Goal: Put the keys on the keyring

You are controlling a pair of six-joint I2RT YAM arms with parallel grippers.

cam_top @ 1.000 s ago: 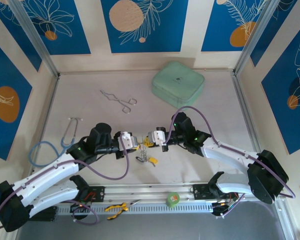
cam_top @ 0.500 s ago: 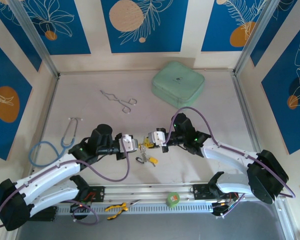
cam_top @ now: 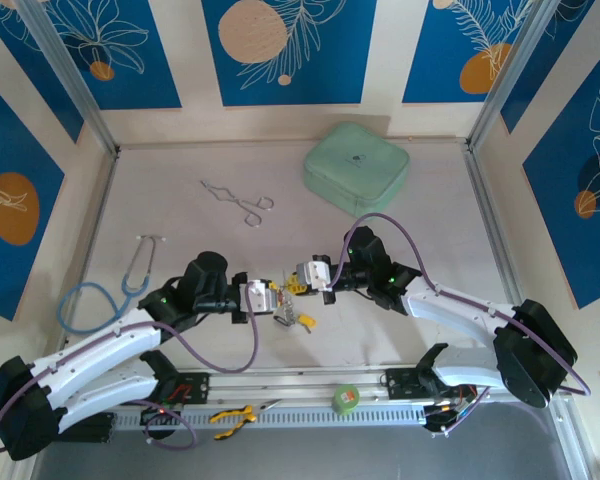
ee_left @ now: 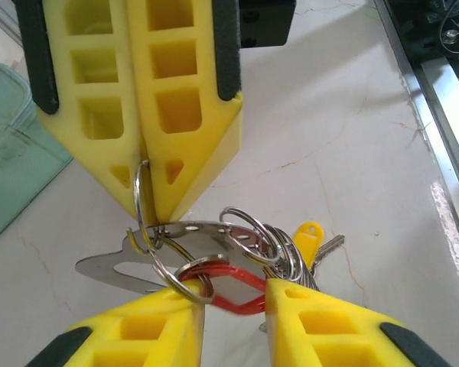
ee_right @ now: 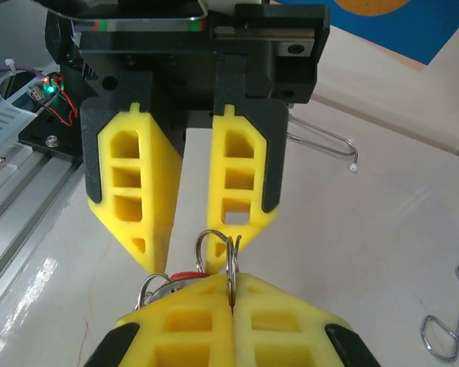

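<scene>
Key bunch sits between the two arms, on the near side of the green case (cam_top: 356, 166), apparently raised off the surface so a ring can be worked. Right fingers (ee_left: 176, 115) are clenched on the keyring (ee_left: 138, 191), holding it upright and steady. Left fingers (ee_left: 329, 325) are parted, straddling the red-tagged key (ee_left: 241, 279) and gripping nothing. Yellow-tagged key (ee_left: 307, 235) dangles alongside.
</scene>
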